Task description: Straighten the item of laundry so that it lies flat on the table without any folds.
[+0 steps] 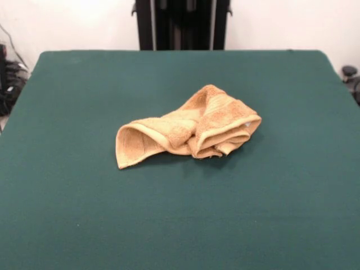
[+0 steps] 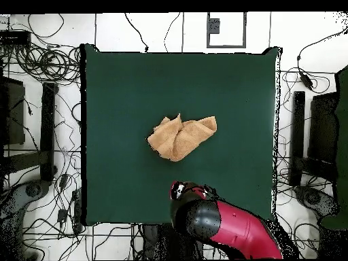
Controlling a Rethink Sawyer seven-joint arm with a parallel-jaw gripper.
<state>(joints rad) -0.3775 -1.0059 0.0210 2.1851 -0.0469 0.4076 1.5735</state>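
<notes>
The tan-orange towel lies crumpled near the middle of the dark green table. It is folded over itself in several layers, with a rolled bunch on its right and a flatter flap at its left. A small white label shows at its right edge. In the overhead view the towel is a bunched, roughly triangular heap on the table. The red and black arm is drawn back over the table's bottom edge. Its gripper end is well clear of the towel and shows only from above.
The black pedestal stands behind the table's far edge. Cables and black equipment lie on the floor around the table on both sides.
</notes>
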